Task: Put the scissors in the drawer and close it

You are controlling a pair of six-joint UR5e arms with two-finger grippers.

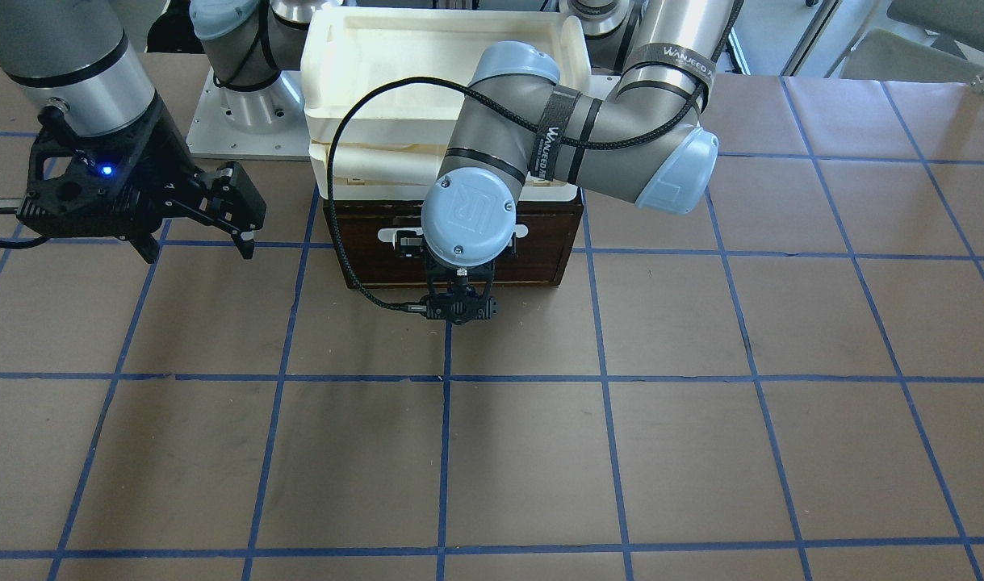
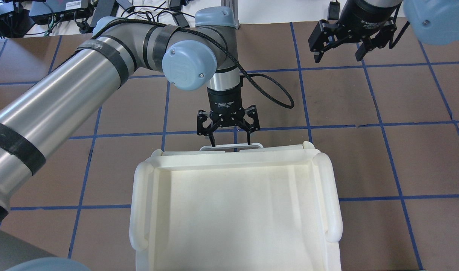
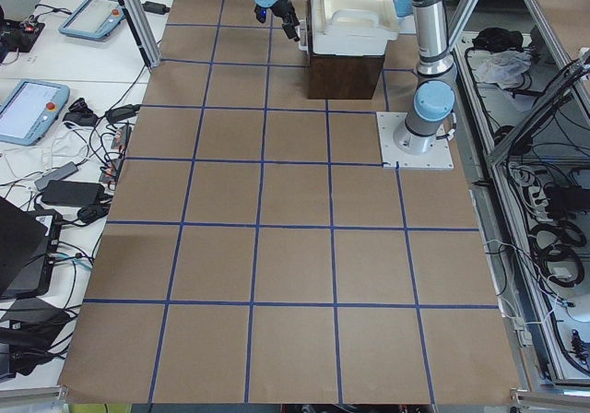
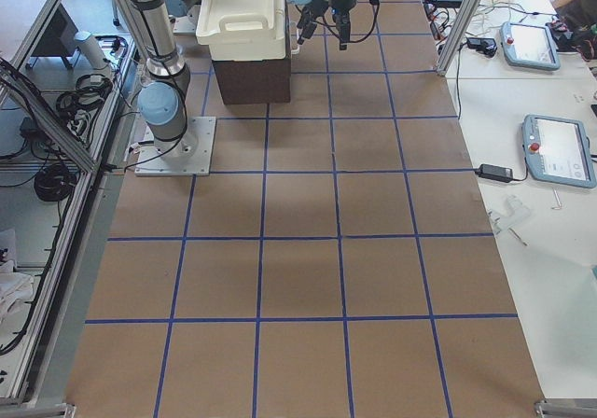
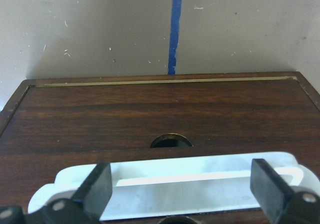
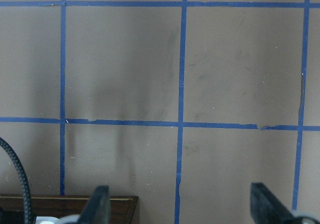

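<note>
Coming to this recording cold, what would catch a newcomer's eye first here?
The left end effector, open, straddles the white handle of the dark drawer under the stacked cream trays. The right end effector hangs open above the table to one side; no scissors show in any view.

A drawer stands at the robot's edge of the table, between the two arm bases, with its front facing away from the robot. Stacked trays rest on top of it and overhang its front. A bar handle lies across the middle of the front. The left gripper hangs just before that front, one finger beside each end of the handle. The right gripper hangs over the table, well apart on the robot's right and farther from the robot.
</note>
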